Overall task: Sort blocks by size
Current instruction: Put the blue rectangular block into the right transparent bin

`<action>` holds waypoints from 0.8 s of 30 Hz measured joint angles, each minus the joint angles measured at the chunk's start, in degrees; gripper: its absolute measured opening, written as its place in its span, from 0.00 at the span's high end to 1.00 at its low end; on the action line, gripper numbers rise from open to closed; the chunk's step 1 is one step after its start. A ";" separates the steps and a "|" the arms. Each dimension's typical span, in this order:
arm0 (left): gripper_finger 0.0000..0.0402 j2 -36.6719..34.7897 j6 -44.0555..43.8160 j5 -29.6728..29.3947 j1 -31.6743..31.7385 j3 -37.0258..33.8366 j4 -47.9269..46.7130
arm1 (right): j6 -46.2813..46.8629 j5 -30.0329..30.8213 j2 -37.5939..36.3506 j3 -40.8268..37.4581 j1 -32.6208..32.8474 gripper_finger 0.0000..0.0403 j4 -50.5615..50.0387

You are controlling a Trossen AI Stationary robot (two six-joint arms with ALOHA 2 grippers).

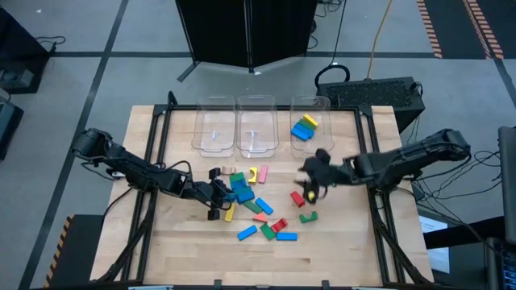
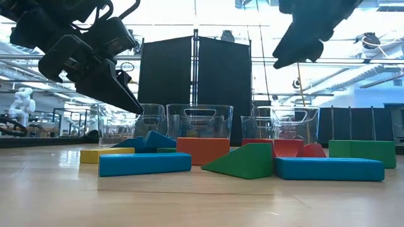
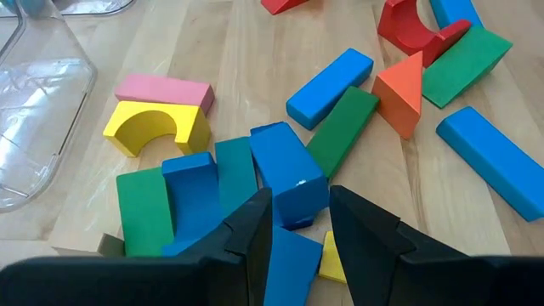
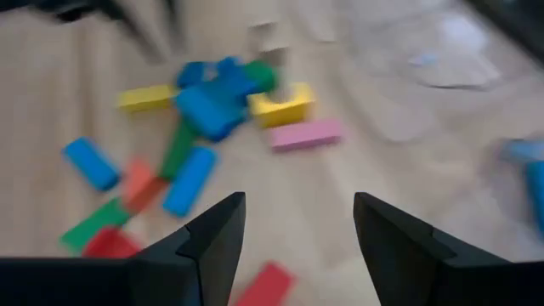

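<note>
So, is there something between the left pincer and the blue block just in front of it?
Nothing visible. In the left wrist view the left pincer is open, and the blue block lies right before its fingertips. Other blocks press against that block's sides, a green one among them.

bare bench [image 1: 347, 242] along the near edge and corners; blocks [image 1: 250, 201] crowd the middle, bins [image 1: 256, 125] line the far edge.
</note>
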 joint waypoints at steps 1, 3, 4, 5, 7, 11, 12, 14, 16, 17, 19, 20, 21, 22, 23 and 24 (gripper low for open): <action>0.69 0.00 0.00 0.00 0.04 0.00 0.01 | -0.38 -0.24 0.38 -0.71 1.68 0.49 1.46; 0.69 0.00 -0.01 -0.33 0.09 0.00 0.03 | -0.89 -0.38 1.54 -2.39 4.83 0.49 4.17; 0.69 0.00 -0.03 -1.11 0.09 0.00 0.05 | -0.93 -0.50 2.37 -3.06 6.12 0.49 6.14; 0.69 0.00 -0.08 -1.86 0.09 0.00 0.10 | -0.94 -0.76 3.21 -3.59 7.43 0.49 7.77; 0.69 0.00 -0.11 -3.00 0.09 0.00 0.25 | -0.88 -0.82 5.31 -4.56 10.08 0.49 10.02; 0.69 0.00 -0.01 -3.49 0.10 0.00 0.25 | -2.24 -1.33 10.93 -5.40 14.71 0.49 17.15; 0.69 0.00 0.15 -3.71 0.14 0.00 0.15 | -3.03 -1.39 12.65 -5.42 15.58 0.49 19.33; 0.69 0.00 1.15 -4.35 0.15 0.00 0.38 | -4.31 -1.83 16.23 -5.39 16.76 0.49 22.78; 0.69 0.00 1.37 -5.08 0.15 0.00 0.68 | -5.36 -1.95 19.59 -5.42 17.61 0.48 25.63; 0.69 0.00 1.42 -5.21 0.15 0.00 0.95 | -5.60 -1.98 21.07 -5.42 18.05 0.48 26.40; 0.69 0.00 1.55 -5.32 0.15 0.01 1.73 | -5.66 -2.01 23.31 -5.41 18.78 0.48 26.86; 0.69 0.00 1.55 -5.33 0.15 0.02 1.77 | -5.39 -2.05 24.21 -5.40 19.11 0.48 26.95; 0.69 0.00 1.55 -5.33 0.15 0.02 1.73 | -4.88 -2.11 24.94 -5.42 19.43 0.48 26.91; 0.69 0.00 1.56 -5.33 0.15 0.02 1.67 | -4.31 -2.11 25.58 -5.42 19.71 0.48 26.97; 0.69 0.00 1.57 -5.35 0.15 0.02 1.67 | -3.49 -2.09 26.23 -5.40 19.95 0.47 27.15; 0.69 0.00 1.55 -5.35 0.15 0.02 1.67 | -2.95 -2.09 26.86 -5.42 20.15 0.45 27.33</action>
